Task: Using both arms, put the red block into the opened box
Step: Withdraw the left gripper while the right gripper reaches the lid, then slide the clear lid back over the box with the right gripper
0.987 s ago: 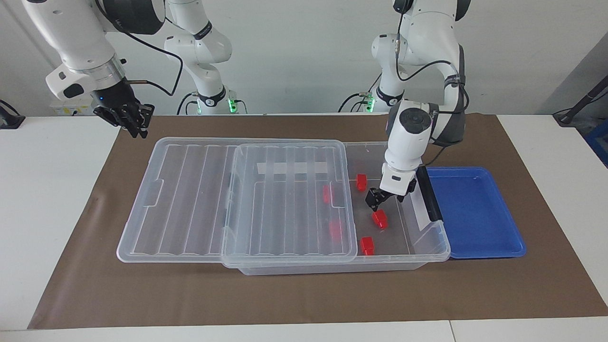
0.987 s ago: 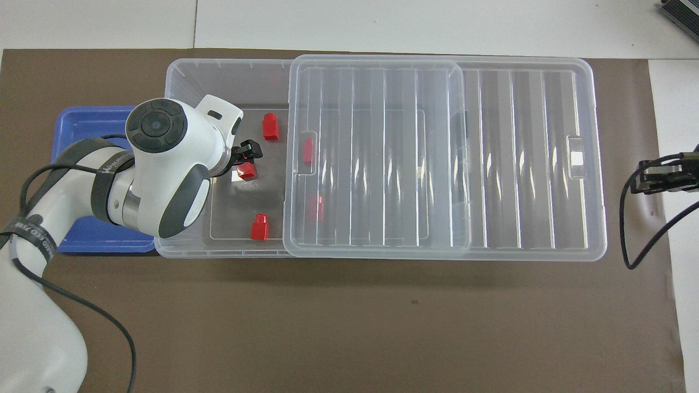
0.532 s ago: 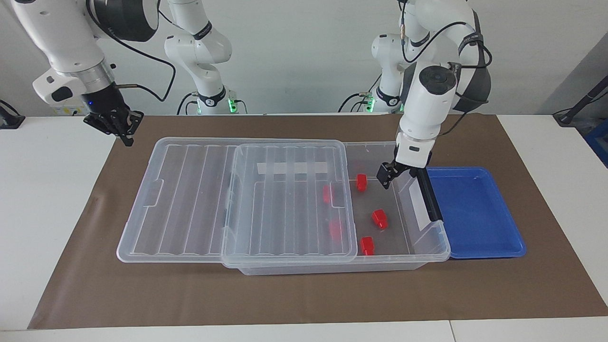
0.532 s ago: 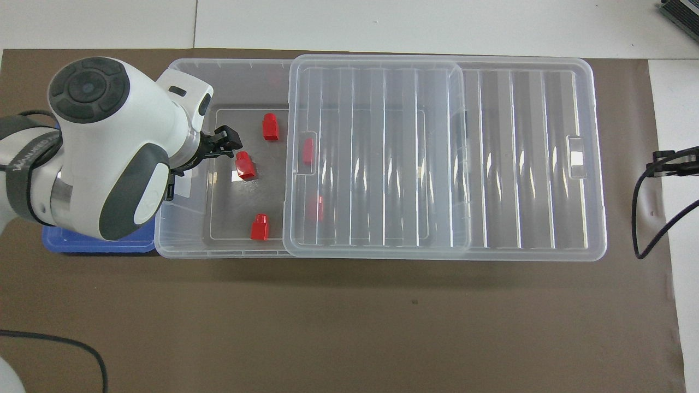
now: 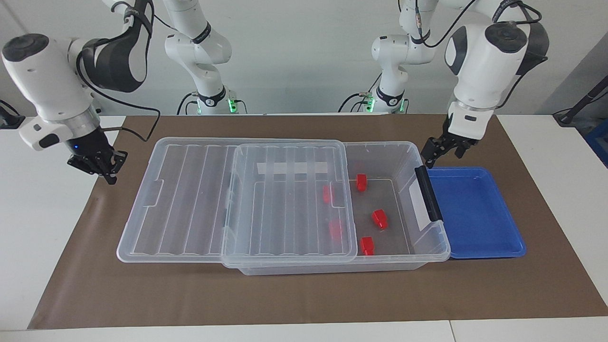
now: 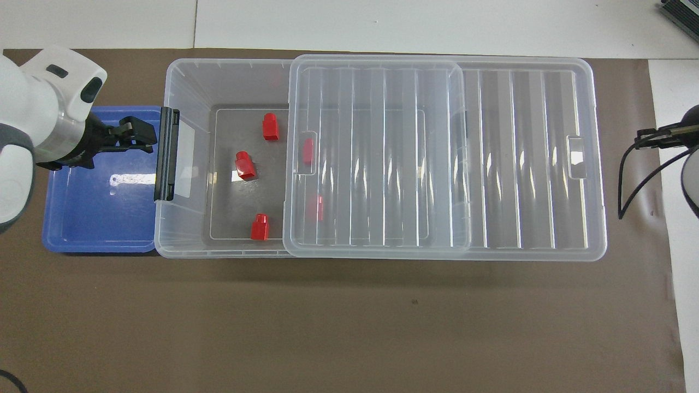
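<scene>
My left gripper (image 5: 439,153) hangs empty over the blue tray (image 5: 475,213), at the tray's edge nearest the box's black handle (image 5: 429,193), its jaws spread apart with nothing between them. My right gripper (image 5: 102,166) is up over the brown mat (image 5: 304,294) at the right arm's end of the table, clear of the lid, fingertips pressed together on nothing.

The box (image 5: 427,251) sits in the middle of the mat with its ribbed lid (image 5: 190,199) slid toward the right arm's end, so the part by the handle lies open. Five red blocks are in it. Three rest on the bare floor of the open part — one red block (image 5: 379,218) in the middle, another (image 5: 362,182) nearer to the robots, a third (image 5: 366,245) farther from them. The other two (image 5: 327,194) (image 5: 335,229) show faintly through the lid's edge. None touches another, and neither gripper touches any block.
</scene>
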Controlling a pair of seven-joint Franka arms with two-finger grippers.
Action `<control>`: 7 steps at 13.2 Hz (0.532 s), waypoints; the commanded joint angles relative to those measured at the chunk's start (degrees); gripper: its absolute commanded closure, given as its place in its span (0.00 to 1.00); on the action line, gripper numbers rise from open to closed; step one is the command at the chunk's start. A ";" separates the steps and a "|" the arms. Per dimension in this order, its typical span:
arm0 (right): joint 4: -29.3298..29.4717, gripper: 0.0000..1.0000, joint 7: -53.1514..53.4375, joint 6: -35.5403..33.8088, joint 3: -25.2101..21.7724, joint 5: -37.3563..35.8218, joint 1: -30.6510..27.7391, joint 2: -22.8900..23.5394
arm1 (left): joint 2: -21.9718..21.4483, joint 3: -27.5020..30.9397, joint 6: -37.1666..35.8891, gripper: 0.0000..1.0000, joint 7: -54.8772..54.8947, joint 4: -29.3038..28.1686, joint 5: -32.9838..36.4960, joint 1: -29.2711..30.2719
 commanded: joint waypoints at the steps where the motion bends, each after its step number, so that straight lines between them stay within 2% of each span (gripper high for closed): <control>1: 0.34 1.00 -1.44 3.10 0.36 0.21 -0.05 3.01 | -2.04 -0.24 -2.42 0.00 10.61 -0.74 -0.88 3.04; 7: 0.17 1.00 -0.82 6.53 0.80 2.32 1.00 5.56 | -2.57 -0.33 -3.74 0.00 19.24 -1.18 -0.88 5.07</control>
